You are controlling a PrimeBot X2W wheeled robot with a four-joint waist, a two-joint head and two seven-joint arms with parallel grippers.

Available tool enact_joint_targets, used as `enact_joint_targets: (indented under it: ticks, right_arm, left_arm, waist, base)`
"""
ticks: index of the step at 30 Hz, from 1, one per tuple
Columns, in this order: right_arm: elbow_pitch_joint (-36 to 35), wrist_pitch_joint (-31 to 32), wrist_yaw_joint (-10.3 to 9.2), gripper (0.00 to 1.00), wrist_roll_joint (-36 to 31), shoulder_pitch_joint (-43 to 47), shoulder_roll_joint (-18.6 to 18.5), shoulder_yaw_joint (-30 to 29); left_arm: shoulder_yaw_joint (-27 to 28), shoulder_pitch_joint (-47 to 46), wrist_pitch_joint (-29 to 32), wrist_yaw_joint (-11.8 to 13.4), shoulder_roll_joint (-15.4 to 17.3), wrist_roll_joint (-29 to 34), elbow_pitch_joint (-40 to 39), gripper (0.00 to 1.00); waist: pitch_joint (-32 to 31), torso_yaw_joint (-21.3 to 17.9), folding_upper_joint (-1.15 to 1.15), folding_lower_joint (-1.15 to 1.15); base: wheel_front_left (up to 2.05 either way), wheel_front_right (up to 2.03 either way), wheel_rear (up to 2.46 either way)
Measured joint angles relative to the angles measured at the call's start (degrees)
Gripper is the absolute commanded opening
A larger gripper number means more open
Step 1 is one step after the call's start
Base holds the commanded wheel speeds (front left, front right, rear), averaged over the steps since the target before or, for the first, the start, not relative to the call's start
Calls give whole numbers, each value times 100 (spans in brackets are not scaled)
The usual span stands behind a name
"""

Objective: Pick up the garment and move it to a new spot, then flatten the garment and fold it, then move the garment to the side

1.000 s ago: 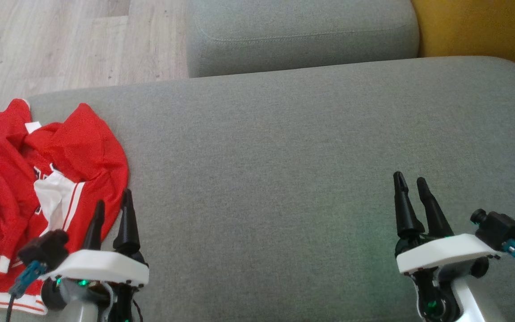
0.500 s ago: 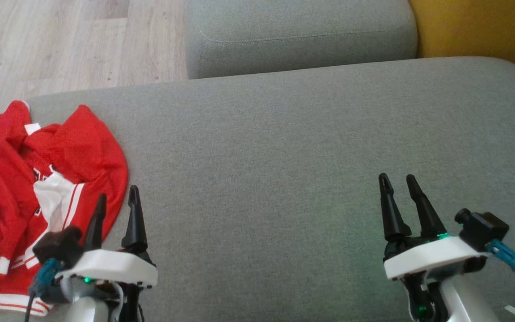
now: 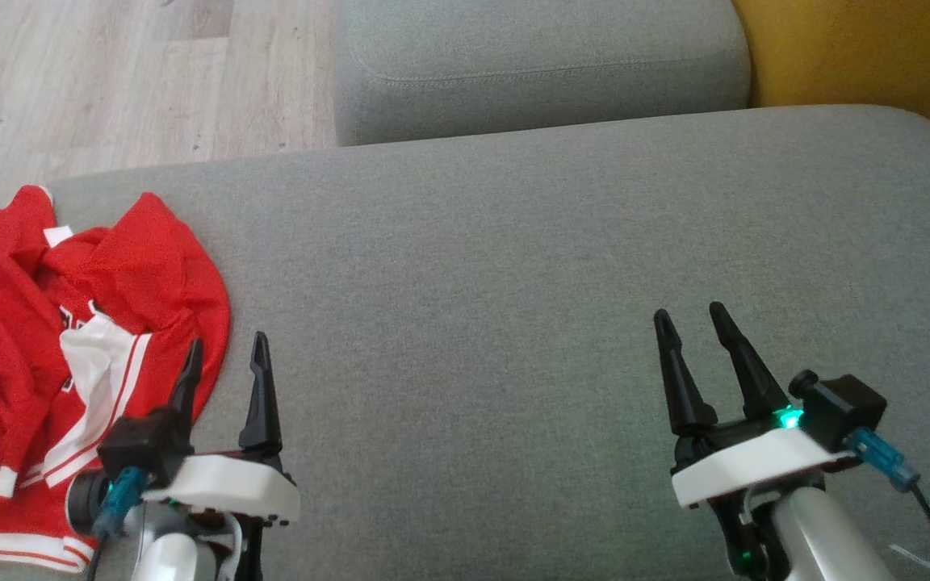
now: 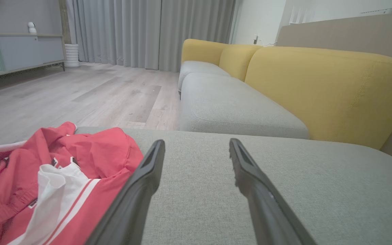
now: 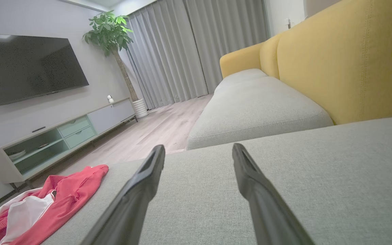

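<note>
Left hand [image 3: 227,342] hangs low over the grey sofa seat [image 3: 473,266], fingers spread with nothing between them, its tips just beside the near edge of the crumpled red-and-white garment [image 3: 69,323] (which lies at the seat's left end, by the wooden floor [image 3: 110,81]). Right hand [image 3: 689,313], equally spread and empty, is well apart from it.

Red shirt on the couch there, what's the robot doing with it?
A two-armed robot is facing a grey sofa cushion. A crumpled red and white garment lies at the cushion's left end, not yet picked up. The left tool is open right at the garment's edge and holds nothing. The right tool is also open and empty, over bare cushion well to the right.
</note>
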Motion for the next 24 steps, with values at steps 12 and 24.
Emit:
enact_joint_targets:
  ticks: [12, 24]
  right_arm:
    - [-22, -171, 0, 100, -582, -93, -33, 109]
    - [-21, -171, 0, 100, -590, -92, -40, 108]
  left_arm:
    - [-37, -1, -133, 58, 8, 627, -21, 100]
    - [-37, -2, -133, 58, 9, 627, 18, 100]
  waist:
    - [-21, -14, 0, 0]
    - [-42, 16, 0, 0]
  base:
    - [0, 0, 0]
    - [0, 0, 0]
